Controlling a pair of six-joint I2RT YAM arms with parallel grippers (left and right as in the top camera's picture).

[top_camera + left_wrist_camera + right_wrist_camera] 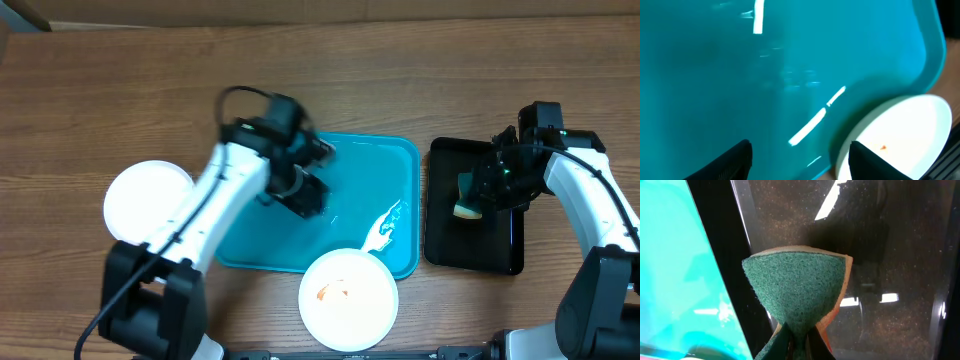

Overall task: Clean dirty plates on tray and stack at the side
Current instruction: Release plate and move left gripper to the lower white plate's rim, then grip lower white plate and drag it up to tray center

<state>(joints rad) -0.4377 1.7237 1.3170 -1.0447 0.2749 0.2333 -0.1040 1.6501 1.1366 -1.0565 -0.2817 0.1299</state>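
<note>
The turquoise tray [385, 160] lies mid-table and fills the left wrist view [715, 65]. A white plate with an orange-red smear [348, 298] rests over the tray's near rim; it also shows in the left wrist view [905, 130]. Another white plate [148, 198] lies on the table left of the tray. The pale yellow-green plate is not in view. My left gripper [308, 190] is open and empty above the tray [800, 155]. My right gripper [478, 195] is shut on a green-and-yellow sponge [797, 287] over the black tray [445, 235].
The black tray [880, 240] lies right of the turquoise tray, their edges close together. The wooden table [120, 90] extends behind and to the left. A cable runs over my left arm.
</note>
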